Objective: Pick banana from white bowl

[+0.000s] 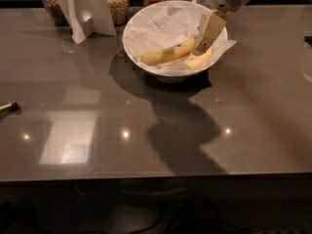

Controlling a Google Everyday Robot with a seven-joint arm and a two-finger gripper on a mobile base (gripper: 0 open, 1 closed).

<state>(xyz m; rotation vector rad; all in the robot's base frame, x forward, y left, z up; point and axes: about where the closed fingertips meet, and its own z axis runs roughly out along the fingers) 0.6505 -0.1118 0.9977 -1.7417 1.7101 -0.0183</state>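
Our gripper (203,44) hangs well above the right half of the white bowl (132,29), its tip still some way above the stem end of the banana (165,54). From this side we see it as one cream slab, so we cannot tell how far it is open; we judge that it has hold of nothing.

The banana lies across the middle of the bowl on crumpled white paper (158,26), stem toward the right and bluish sticker facing up. A shorter banana (201,61) lies against its right end, nearer the front rim, and that is our main worry. A grip closing so near the stem could catch both fruits, or nip only the stem and let the long one swing or slip free. The paper is loose, so it could lift with the fruit or bunch under the gripper. A downward push near the rim could also tip or slide the bowl on the glossy dark table (253,111).

Room is uneven. Behind the bowl stand glass jars (117,3) of grain, with a white folded card stand (87,9) at the left rear, so lifting backward is tight. Paper overhangs the bowl's right rim. Toward the front and right the tabletop runs open to its near edge. A small stick-like object (7,108) lies far off at the left edge. Straight up, then toward us, looks the safest way out.
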